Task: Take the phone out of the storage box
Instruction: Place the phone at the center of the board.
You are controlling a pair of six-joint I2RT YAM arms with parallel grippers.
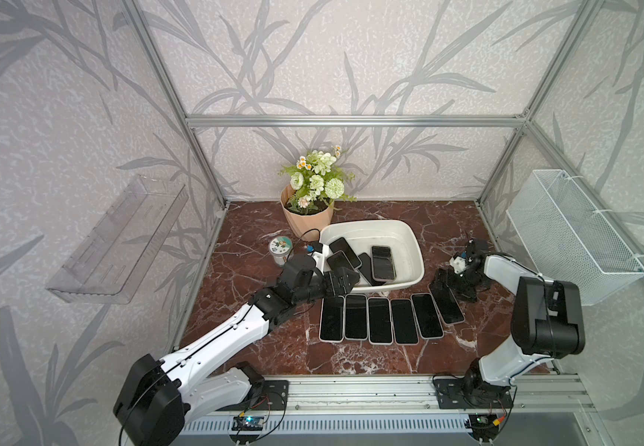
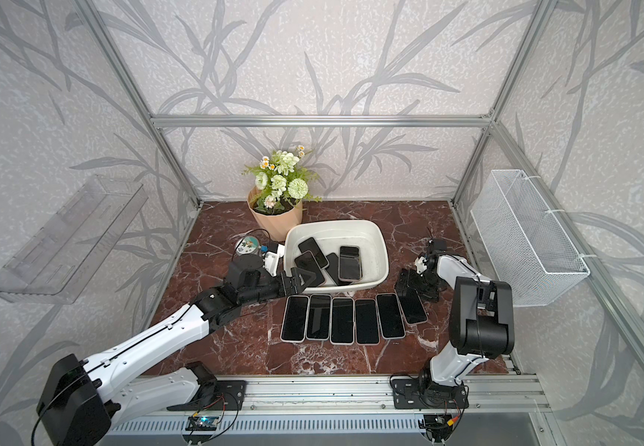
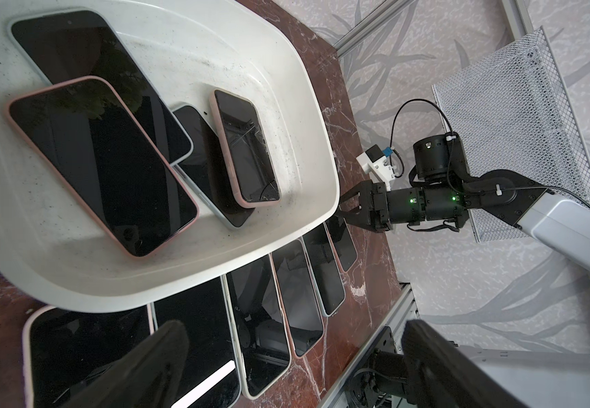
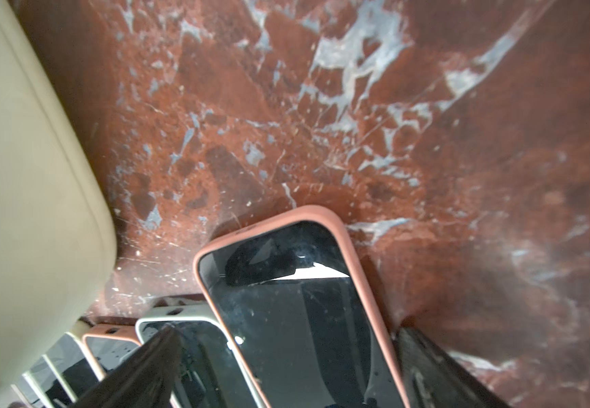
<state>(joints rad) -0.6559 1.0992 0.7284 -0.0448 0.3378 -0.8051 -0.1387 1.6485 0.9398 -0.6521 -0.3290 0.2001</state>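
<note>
Black fingers of the right hand (image 1: 443,286) stand apart and clamp nothing. In the right wrist view a pink-cased phone (image 4: 297,311) lies flat on the bench (image 1: 390,359) between them, screen up, so it looks delivered, not held.

In both top views that phone is the sixth in a row of phones (image 1: 379,320) lying along the 6 o'clock side of the storage box (image 1: 370,233). It sits at the row's 3 o'clock end, slanted, just beside its neighbour.

At the box's 7 o'clock corner is the left hand (image 1: 345,282), spread wide and empty, its wrist camera looking down into the box.

Four phones remain inside, overlapping in a loose pile toward the 9 o'clock half. A big pink phone (image 3: 102,166) lies on top of a pale-cased one, and a small pink phone (image 3: 244,148) rests on another.

My judgement is that the job is a little past halfway, with six out and four to go. The big pink phone on top looks the easiest next pick, and the left hand is nearest to it.
</note>
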